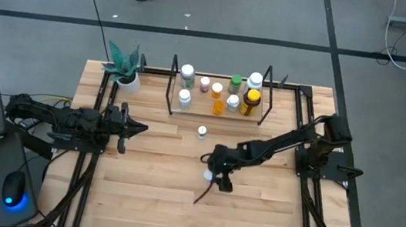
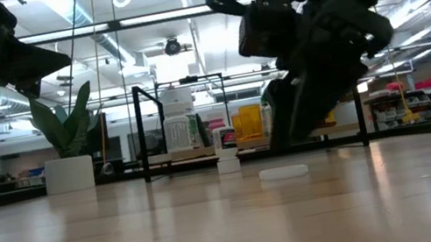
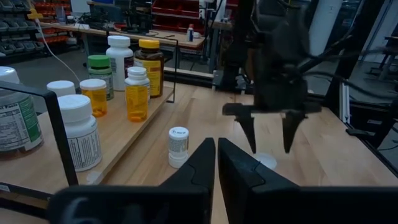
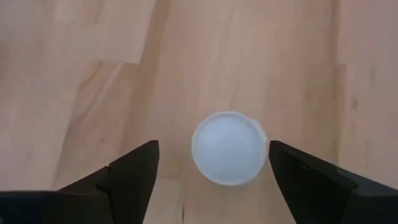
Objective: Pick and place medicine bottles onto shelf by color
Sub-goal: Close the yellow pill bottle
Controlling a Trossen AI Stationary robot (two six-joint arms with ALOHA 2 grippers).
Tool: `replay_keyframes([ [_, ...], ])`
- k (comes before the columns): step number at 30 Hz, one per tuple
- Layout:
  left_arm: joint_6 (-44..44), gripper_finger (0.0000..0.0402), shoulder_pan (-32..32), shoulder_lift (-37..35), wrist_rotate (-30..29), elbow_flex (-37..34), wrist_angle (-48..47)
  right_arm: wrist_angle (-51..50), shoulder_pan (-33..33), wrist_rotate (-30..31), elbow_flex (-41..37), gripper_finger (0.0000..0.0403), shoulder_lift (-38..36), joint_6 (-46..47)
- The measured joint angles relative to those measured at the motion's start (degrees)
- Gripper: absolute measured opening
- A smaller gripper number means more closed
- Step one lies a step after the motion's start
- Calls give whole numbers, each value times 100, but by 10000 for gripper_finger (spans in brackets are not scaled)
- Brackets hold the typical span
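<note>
Left gripper (image 1: pixel 141 128): dark two-finger claw at the left side of the pale wooden tabletop (image 1: pixel 146 199), fingers pressed together, nothing between them, raised above the surface.

Potted green plant in white pot (image 1: pixel 124 71): beyond the left gripper, near the table's far left corner.

Low light-wood shelf with thin black wire uprights (image 1: pixel 257 114): at the far middle of the table, well ahead of both grippers. Loaded with small round medicine bottles (image 1: pixel 218 92), mostly white-capped; bodies white, green, orange, plus one larger amber bottle with yellow cap (image 1: pixel 250 102) toward the shelf's right end.

Small white-capped bottle with pale body (image 1: pixel 201 132): upright on the tabletop, in front of the shelf, between the two grippers and apart from each.

Flat round white cap-like disc (image 4: pixel 229 148): lying on the wood, directly under the right gripper; not clear whether a cap alone or a bottle seen from above.

Right gripper (image 1: pixel 220 179): dark claw pointing down at a slant at mid-table, fingers (image 4: pixel 127 177) spread wide either side of the disc, not touching it, released.
</note>
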Motion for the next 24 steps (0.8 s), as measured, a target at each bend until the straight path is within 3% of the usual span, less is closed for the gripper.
replay_keyframes([
  [9, 0, 35, -1, 0, -1, 0, 2, -332, 189, 648, 554, 325, 551, -218],
  [24, 0, 32, 0, 0, -2, 0, 2, -513, 139, 727, 578, 272, 688, -215],
])
